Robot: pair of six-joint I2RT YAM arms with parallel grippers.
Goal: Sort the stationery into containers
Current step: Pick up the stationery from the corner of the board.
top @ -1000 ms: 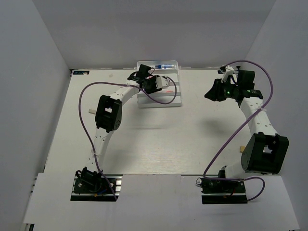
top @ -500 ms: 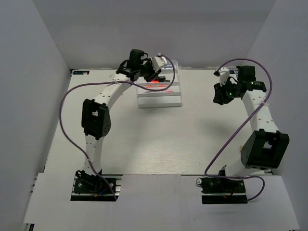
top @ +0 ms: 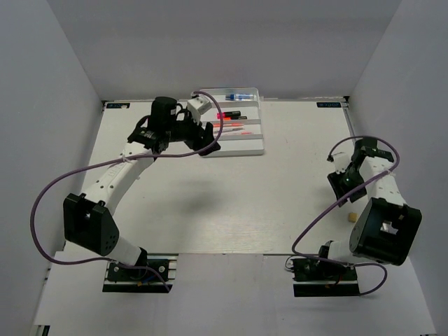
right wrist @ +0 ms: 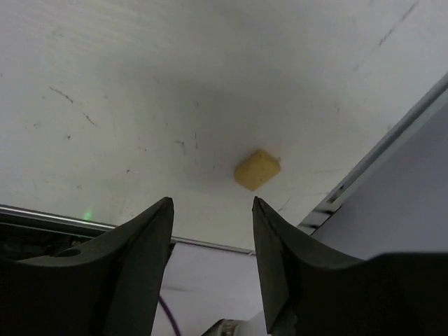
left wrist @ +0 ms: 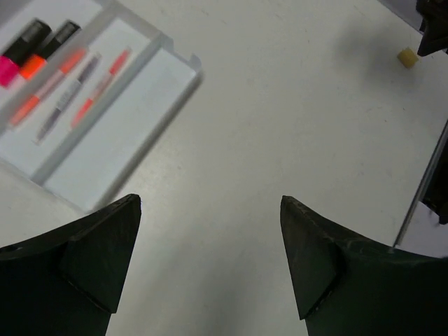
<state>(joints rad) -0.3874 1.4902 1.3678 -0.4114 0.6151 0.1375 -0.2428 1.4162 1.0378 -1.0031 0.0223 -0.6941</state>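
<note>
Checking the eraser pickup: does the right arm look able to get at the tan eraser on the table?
Probably yes. The tan eraser lies alone on the table, just ahead of the right gripper, whose jaws stand open with nothing between. The table's edge close by might cramp the approach.

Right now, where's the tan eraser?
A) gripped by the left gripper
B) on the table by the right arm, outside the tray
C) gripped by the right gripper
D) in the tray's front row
B: the tan eraser lies on the table just beyond the right gripper, whose fingers are open, well clear of the white tray.
</note>
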